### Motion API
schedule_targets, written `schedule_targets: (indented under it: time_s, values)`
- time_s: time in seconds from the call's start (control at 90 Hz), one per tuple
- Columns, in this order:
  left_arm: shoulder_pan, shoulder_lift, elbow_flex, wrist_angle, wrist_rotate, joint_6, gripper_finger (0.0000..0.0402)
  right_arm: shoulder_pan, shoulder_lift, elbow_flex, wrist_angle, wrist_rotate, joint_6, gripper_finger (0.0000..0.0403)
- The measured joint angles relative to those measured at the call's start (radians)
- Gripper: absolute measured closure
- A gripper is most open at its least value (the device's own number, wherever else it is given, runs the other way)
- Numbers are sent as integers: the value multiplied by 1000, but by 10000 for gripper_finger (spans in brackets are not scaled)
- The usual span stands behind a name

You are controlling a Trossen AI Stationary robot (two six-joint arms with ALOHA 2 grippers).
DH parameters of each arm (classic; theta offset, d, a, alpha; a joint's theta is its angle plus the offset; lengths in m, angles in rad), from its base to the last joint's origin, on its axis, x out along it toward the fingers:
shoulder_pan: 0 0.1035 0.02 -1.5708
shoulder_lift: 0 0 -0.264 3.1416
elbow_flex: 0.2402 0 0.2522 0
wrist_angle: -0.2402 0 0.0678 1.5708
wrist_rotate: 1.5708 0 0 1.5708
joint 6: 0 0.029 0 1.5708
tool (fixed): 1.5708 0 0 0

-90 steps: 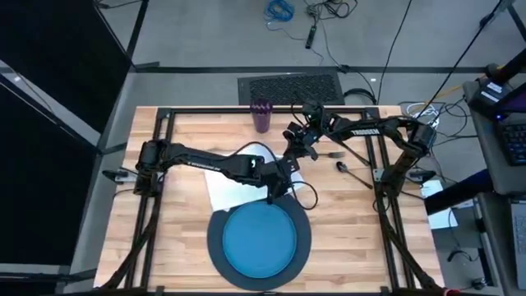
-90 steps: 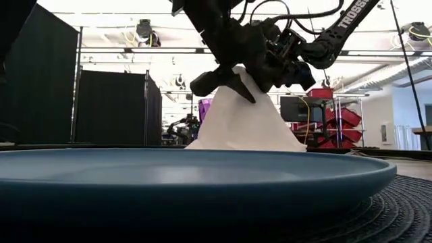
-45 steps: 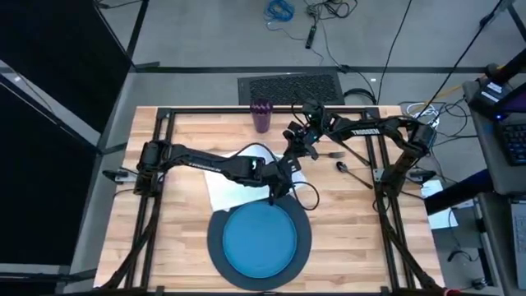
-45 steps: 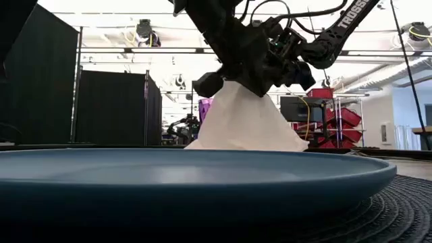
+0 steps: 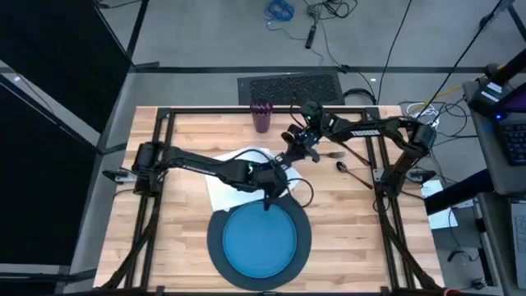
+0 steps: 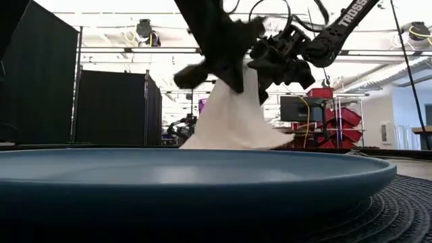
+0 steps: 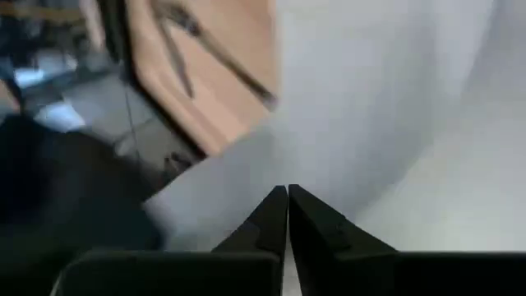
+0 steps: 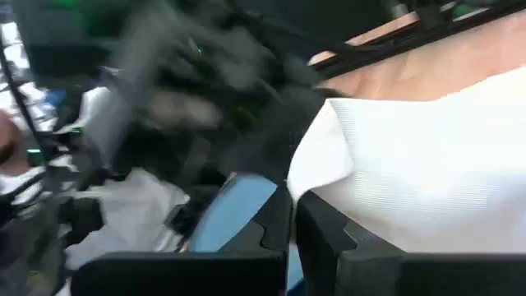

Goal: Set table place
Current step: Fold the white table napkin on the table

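White cloth napkin [image 5: 238, 168] pinched by the closed right gripper; blue plate [image 5: 260, 238] sits on grey charger [image 5: 216, 247].

One blue plate [image 5: 260, 239], one grey charger [image 5: 217, 247], one white napkin [image 5: 230, 182], one purple cup [image 5: 261, 116], two arms.

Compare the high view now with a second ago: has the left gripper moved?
Yes. The left gripper has shifted toward the blue plate, now over its far rim.
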Motion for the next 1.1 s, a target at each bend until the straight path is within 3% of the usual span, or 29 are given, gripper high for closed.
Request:
schedule_targets:
  time_s: [0.122,0.278,0.467,0.622,0.833,1.1]
  values:
    - [-15,-93,2,-43,1,-157,401,-15,0,0,2,52,12,403]
    - [-30,-200,1,-139,1,-343,401,0,0,0,2,222,84,403]
    - [-60,-365,-18,-237,3,-615,401,40,0,0,80,326,195,403]
    - [-108,-511,-126,-258,-95,-772,401,69,0,0,162,358,286,403]
    - [-197,-699,-329,-108,-198,-888,401,110,11,100,71,430,273,403]
    - [-247,-772,-484,75,-308,-888,401,181,119,390,-175,566,222,403]
